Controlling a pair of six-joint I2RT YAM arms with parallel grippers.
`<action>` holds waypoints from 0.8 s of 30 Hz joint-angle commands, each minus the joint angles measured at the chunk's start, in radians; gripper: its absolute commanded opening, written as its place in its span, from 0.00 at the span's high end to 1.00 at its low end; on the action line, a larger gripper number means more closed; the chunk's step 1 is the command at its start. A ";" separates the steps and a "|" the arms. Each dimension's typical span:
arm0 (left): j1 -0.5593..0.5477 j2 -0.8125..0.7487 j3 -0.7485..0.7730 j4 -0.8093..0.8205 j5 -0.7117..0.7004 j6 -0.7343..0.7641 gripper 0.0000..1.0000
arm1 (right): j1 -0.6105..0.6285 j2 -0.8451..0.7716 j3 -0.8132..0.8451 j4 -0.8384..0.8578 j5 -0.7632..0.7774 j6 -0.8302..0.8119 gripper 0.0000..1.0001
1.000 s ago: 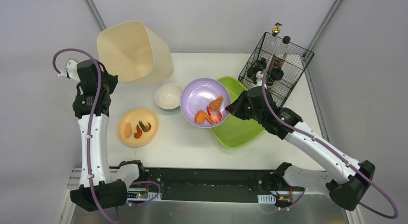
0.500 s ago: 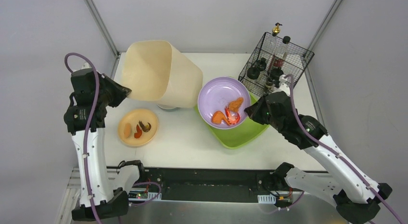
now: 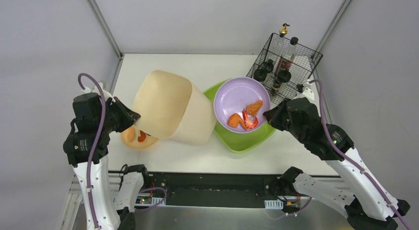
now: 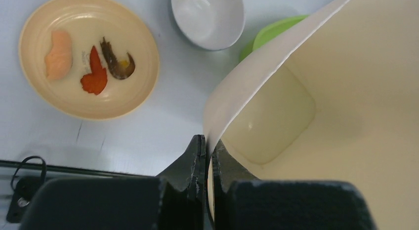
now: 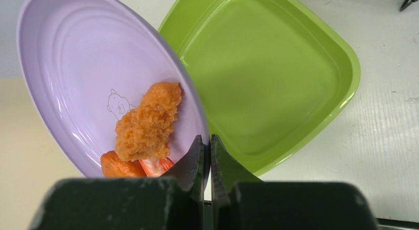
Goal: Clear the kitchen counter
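Pinched at its rim by the left claw (image 4: 208,147): a cream bin (image 3: 170,111), tilted over the white counter (image 3: 207,67). Clamped shut in the right claw (image 5: 207,145): a purple plate (image 3: 236,94) of fried food, above the green tray (image 3: 242,141). Near the tray, a wire basket (image 3: 286,62). Hidden under the bin from above, yet plain in the left wrist view: a white bowl (image 4: 207,17) near the yellow plate (image 4: 89,96).

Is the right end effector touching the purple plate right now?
Touching. The right wrist view shows the right end effector pinched on the rim of the purple plate, one finger on each side.
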 commanded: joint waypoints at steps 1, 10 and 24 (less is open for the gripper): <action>-0.016 -0.021 -0.049 -0.019 -0.043 0.063 1.00 | -0.005 -0.016 0.065 -0.004 0.025 0.013 1.00; -0.111 0.019 -0.146 -0.035 -0.137 0.124 1.00 | -0.006 0.005 0.126 -0.030 -0.027 0.023 1.00; -0.364 0.125 -0.164 0.011 -0.318 0.094 1.00 | -0.007 0.197 0.323 0.021 -0.136 -0.051 1.00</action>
